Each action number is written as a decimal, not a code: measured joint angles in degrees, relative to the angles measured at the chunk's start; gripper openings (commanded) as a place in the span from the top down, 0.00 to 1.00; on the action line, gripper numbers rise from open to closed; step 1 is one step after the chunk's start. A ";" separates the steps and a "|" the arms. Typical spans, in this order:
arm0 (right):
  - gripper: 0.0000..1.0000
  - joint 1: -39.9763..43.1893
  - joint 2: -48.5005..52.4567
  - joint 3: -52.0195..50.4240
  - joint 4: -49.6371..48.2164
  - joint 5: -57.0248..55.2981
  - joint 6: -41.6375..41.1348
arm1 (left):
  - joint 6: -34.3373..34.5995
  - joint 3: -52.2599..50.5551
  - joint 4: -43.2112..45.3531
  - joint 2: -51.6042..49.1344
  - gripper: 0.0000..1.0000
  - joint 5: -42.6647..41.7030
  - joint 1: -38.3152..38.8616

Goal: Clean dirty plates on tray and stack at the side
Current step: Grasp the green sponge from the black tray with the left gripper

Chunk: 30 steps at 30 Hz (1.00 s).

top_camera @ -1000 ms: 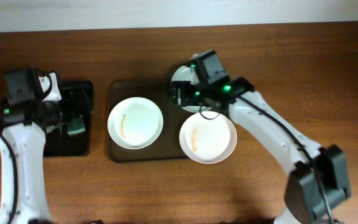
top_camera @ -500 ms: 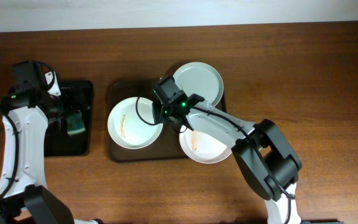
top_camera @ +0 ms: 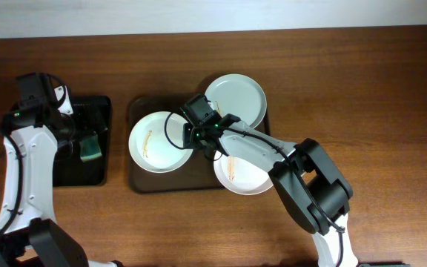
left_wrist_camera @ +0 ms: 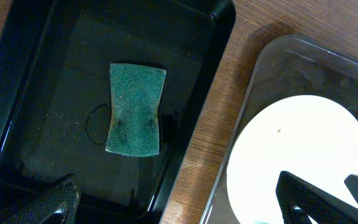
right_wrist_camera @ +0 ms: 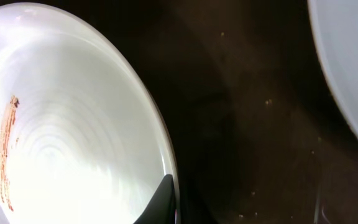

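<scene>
Three white plates show in the overhead view. The left plate (top_camera: 154, 144) lies on the brown tray (top_camera: 143, 183) and carries an orange-brown smear (right_wrist_camera: 6, 146). My right gripper (top_camera: 193, 136) is shut on its right rim, one dark finger (right_wrist_camera: 164, 198) lying on the inner side of that rim. A second smeared plate (top_camera: 249, 172) overhangs the tray's front right corner. The third plate (top_camera: 237, 99) sits at the back right. My left gripper (top_camera: 78, 135) hangs open above the black tray (top_camera: 65, 174), its fingers (left_wrist_camera: 51, 205) wide apart and empty.
A green sponge (left_wrist_camera: 135, 109) lies flat in the black tray (left_wrist_camera: 36, 62), left of the brown tray (left_wrist_camera: 272, 68). Bare wooden table (top_camera: 376, 89) extends to the right of the plates and along the front.
My right arm swung from the back right plate to the left plate's right rim and shut on it. The left arm shifted only slightly over the black tray.
</scene>
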<state>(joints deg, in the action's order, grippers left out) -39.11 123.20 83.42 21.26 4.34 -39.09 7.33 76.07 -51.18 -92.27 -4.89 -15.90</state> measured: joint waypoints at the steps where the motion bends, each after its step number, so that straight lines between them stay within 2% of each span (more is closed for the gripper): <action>1: 0.96 0.02 0.00 0.04 0.22 0.02 -0.13 | -0.02 0.00 0.11 -0.02 0.05 0.00 0.00; 3: 0.96 0.02 0.00 0.07 0.35 0.17 -0.20 | -0.02 0.00 1.88 -1.79 0.08 0.04 0.00; 5: 0.96 0.02 0.00 0.07 0.37 0.20 -0.17 | -0.02 0.00 3.10 -5.16 0.16 0.20 0.00; 6: 0.96 0.02 0.00 0.07 0.37 0.20 -0.17 | 0.00 0.00 3.50 -6.62 0.16 0.98 0.00; 10: 0.96 0.02 0.00 0.11 0.44 0.20 -0.17 | -0.22 -0.02 8.35 -8.13 0.21 8.35 -0.04; 13: 0.96 0.02 0.00 0.13 0.46 0.20 -0.15 | -0.26 -0.02 9.49 -10.38 0.32 9.11 -0.04; 14: 0.96 0.02 0.00 0.15 0.50 0.20 -0.15 | -0.26 -0.02 9.86 -12.46 0.46 9.64 -0.04; 17: 0.96 0.02 0.00 0.15 0.52 0.20 -0.15 | -0.24 -0.07 10.34 -17.09 0.53 9.88 -0.04; 19: 0.96 0.02 0.00 0.15 0.50 0.20 -0.11 | -0.24 -0.07 10.34 -18.05 0.63 9.86 -0.04; 22: 0.96 0.02 0.00 0.15 0.50 0.20 -0.15 | -0.26 -0.07 10.34 -20.59 0.64 9.86 -0.04; 23: 0.96 0.02 0.00 0.15 0.52 0.20 -0.13 | -0.26 -0.07 10.34 -21.00 0.72 9.86 -0.04; 25: 0.96 0.02 0.00 0.15 0.50 0.20 -0.17 | -0.20 -0.07 10.75 -21.07 0.98 9.86 -0.04; 30: 0.96 0.02 0.00 0.15 0.52 0.20 -0.15 | -0.26 -0.07 11.93 -21.59 0.99 9.86 -0.04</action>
<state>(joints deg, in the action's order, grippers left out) -39.09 123.20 83.57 21.78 4.54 -39.24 7.07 76.01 -39.24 -113.86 4.97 -15.94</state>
